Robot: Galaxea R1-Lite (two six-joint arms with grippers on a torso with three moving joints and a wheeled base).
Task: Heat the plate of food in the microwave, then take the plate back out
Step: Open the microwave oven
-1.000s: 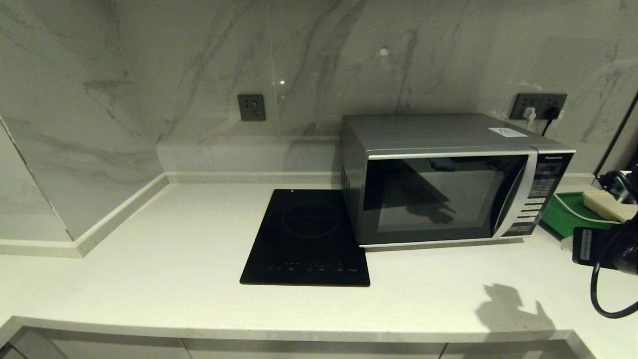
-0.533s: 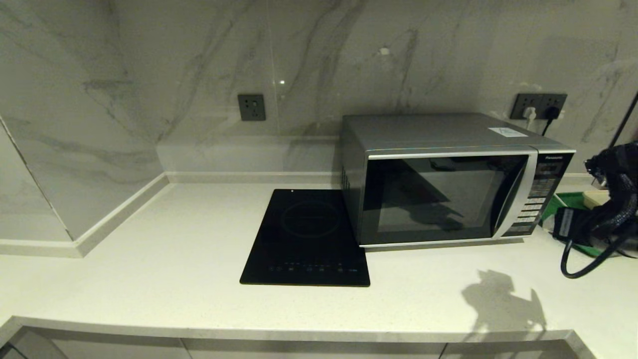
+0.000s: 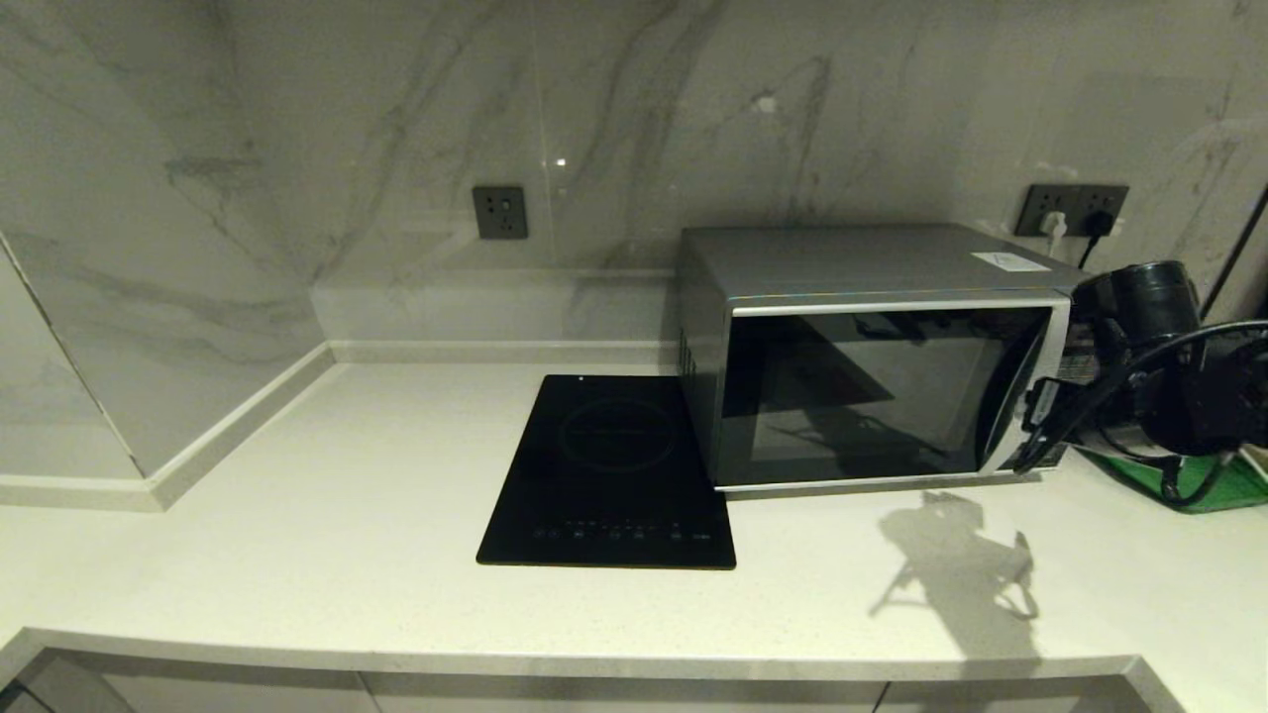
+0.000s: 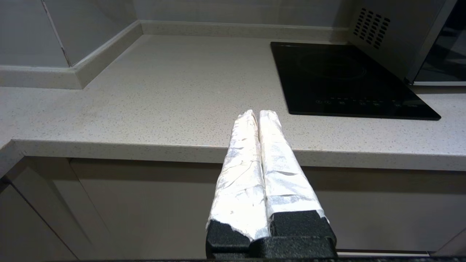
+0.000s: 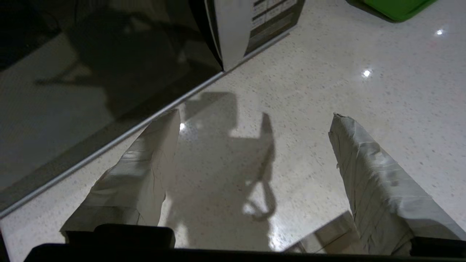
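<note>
Right claw (image 5: 255, 120) released, fingers spread wide, hanging over worktop (image 5: 364, 109) at microwave (image 3: 872, 356) front corner. Door handle (image 5: 231, 32) just ahead, long axis upright. Plate unseen. Left claw (image 4: 259, 114) clenched, parked far off.

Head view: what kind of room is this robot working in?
Most likely a home kitchen. A microwave stands on a pale stone counter beside a flat black cooktop, with marble-look wall tiles and wall sockets behind them.
</note>
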